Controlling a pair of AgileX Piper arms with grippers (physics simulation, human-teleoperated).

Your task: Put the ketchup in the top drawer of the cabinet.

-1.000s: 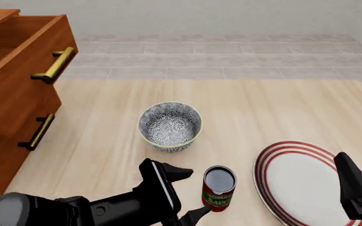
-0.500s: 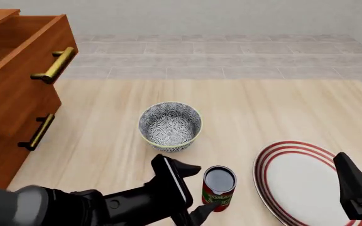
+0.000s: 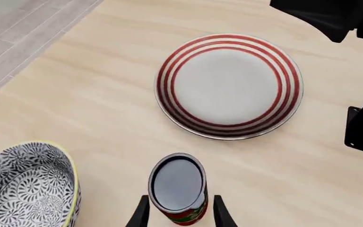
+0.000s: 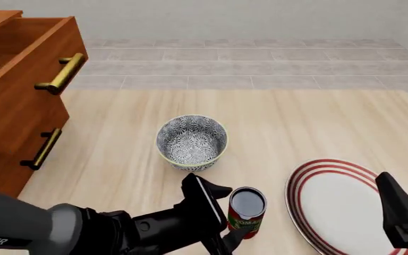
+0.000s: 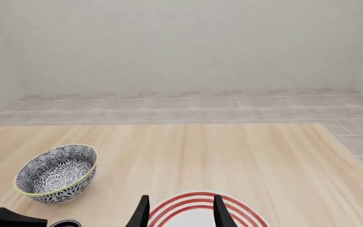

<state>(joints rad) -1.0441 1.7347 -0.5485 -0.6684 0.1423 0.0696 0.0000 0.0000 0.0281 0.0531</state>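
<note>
Ketchup upright on table, between bowl and striped plate. Left gripper open, fingers either side of can, contact unclear. Right gripper open over plate.

Cabinet cut off at left edge; plate partly behind right arm, cropped below.

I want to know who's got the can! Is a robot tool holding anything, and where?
Not yet. The left tool has its fingers either side of the ketchup, low on its body, apparently not closed. The right tool is empty.
</note>
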